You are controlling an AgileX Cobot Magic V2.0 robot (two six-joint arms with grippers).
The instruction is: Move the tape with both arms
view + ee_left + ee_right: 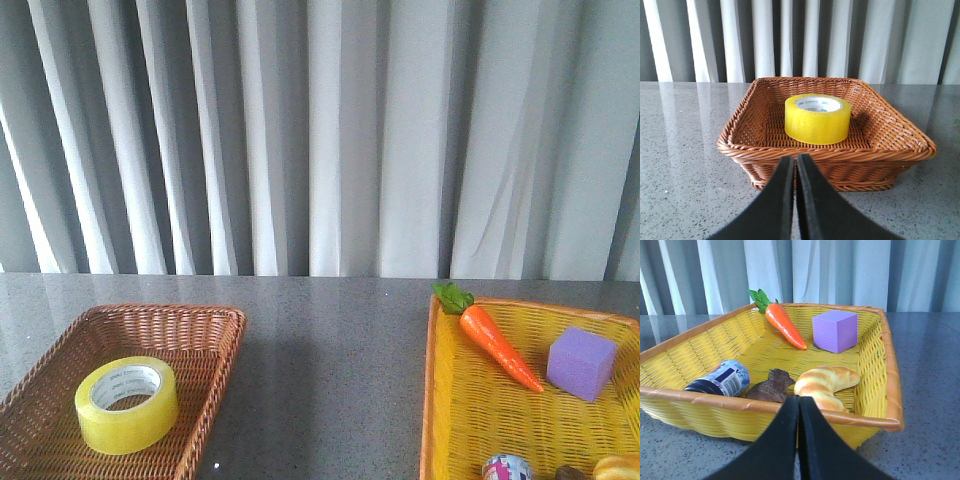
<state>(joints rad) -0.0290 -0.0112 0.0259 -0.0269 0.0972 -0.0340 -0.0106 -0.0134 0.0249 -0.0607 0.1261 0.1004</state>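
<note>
Lying flat on its side face, the yellow tape roll (127, 403) sat inside the brown wicker basket (205, 318), near the middle of its floor and clear of all four walls, at the left end of the bench (330, 350). The yellow basket (432, 400) stood at the right end, well apart, carrying a toy carrot (496, 345) along its far wall, a purple cube (581, 363) near its far right corner, and, by its near rim, a small jar (720, 381) on its side, a dark brown figure (771, 387) and a croissant (824, 384).

The left gripper (795, 172) hovered just short of the brown basket's near rim with its fingers pressed together, nothing between them. The right gripper (799, 412) hung at the yellow basket's near rim, fingers likewise closed on nothing.

Whether the roll awaited pickup or had been delivered there, the scene fitted either reading. The risks I judged: a reach over the wicker rim with fingers that tight could clip the weave and drag the light basket; the roll's smooth, curved wall could slip from a shallow pinch; and a mid-air handover could drop it if one side let go too soon
</note>
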